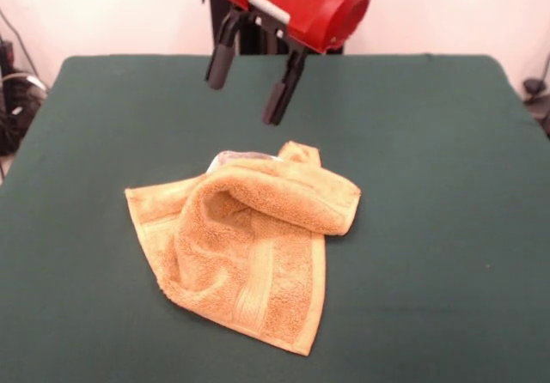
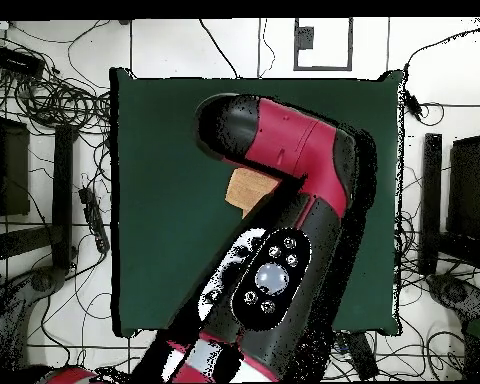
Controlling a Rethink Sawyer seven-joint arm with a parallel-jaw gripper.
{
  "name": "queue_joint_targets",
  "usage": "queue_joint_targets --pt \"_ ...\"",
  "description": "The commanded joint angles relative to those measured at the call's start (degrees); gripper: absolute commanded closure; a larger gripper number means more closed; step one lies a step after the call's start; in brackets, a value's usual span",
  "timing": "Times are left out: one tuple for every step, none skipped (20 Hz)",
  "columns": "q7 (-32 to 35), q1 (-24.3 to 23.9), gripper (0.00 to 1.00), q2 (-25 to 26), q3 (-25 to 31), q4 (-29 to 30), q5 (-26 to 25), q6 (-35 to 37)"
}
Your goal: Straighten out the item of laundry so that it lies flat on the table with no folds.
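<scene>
The towel [image 1: 249,241] lay crumpled near the middle of the desk [image 1: 447,228], a little toward the camera in the front view. Its upper part was rolled over on itself into a thick fold, with a woven band running down the lower flap to a pointed corner nearest the camera. A pale patch, probably the tag, showed at the far edge of the heap. In the overhead view only a small tan corner [image 2: 250,188] peeked out from under the arm [image 2: 284,250].

It looked soft, light and limp, so it would likely sag and drag rather than keep any shape, and the terry pile would probably cling to the felt-like cover. A sensible place to take hold seemed to be the rolled top edge or the free corner at the far right of the fold, then pull it away from the heap.

The gripper [image 1: 251,81] hung above the desk beyond the towel, apart from it, its jaws spread and holding nothing.

The desk around the towel was bare, so nothing stood in the way. Cables and dark stands lay on the floor well apart from the work.
</scene>
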Motion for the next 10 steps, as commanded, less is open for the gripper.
queue_joint_targets --pt "-5.7 -2.2 0.00 4.9 17.4 -3.5 -2.2 -1.9" --pt "-6.7 -2.7 0.00 4.9 18.9 -3.2 -2.4 -3.1" --pt "-7.5 -3.1 0.00 4.7 20.5 -2.5 -2.7 -4.7" --pt "-8.4 -3.6 0.00 4.8 22.1 -2.1 -3.0 -6.1" --pt "-9.4 -4.1 0.00 4.5 23.9 -1.1 -3.3 -7.4" --pt "-10.2 -4.7 0.00 4.6 25.4 -0.8 -3.6 -8.0" --pt "-11.2 -5.3 0.00 4.6 27.0 -0.3 -4.1 -8.7" --pt "-11.5 -5.9 0.00 4.8 28.4 -0.1 -4.7 -8.9" --pt "-11.1 -6.2 0.00 5.3 29.0 -0.3 -5.4 -9.0" --pt "-11.1 -6.6 0.00 5.5 29.8 -0.1 -6.0 -9.1"
